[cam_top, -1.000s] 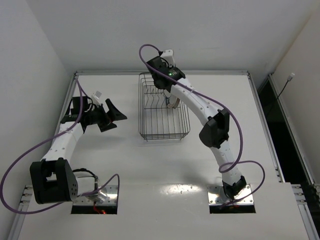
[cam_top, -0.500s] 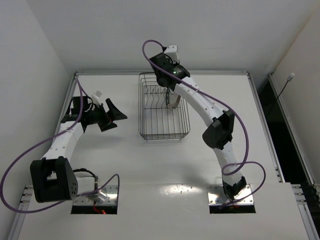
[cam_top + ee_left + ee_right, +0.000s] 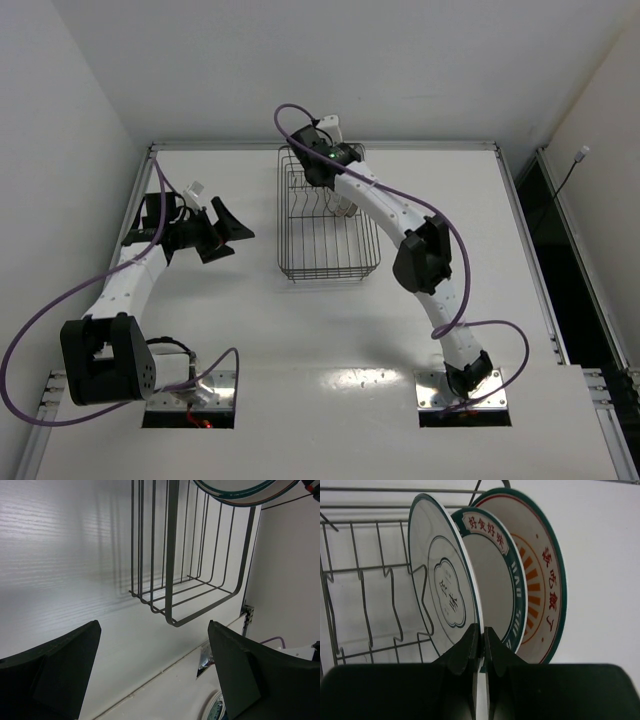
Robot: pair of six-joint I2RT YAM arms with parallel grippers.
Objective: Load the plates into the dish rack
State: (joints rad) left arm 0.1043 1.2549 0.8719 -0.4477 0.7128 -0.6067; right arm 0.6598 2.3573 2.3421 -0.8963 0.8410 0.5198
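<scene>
Plates (image 3: 495, 585): three round white discs standing on edge among the prongs of the rectangular dark wire dish rack (image 3: 380, 570), in its farther half. Nearest the right wrist camera, the plate with thin dark ring and grey centre mark (image 3: 445, 595) has its lower rim pinched between the closed fingers of the right gripper (image 3: 480, 637). Just behind it stands the plate with dark teal rim band (image 3: 516, 580), then the plate with orange patterned centre (image 3: 540, 570). The left gripper (image 3: 228, 236) hangs well left of the rack, fingers spread, holding nothing.

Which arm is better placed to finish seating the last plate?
Right: the right gripper is shut on the thin-ring plate inside the dish rack; the left gripper is open, outside it.
</scene>
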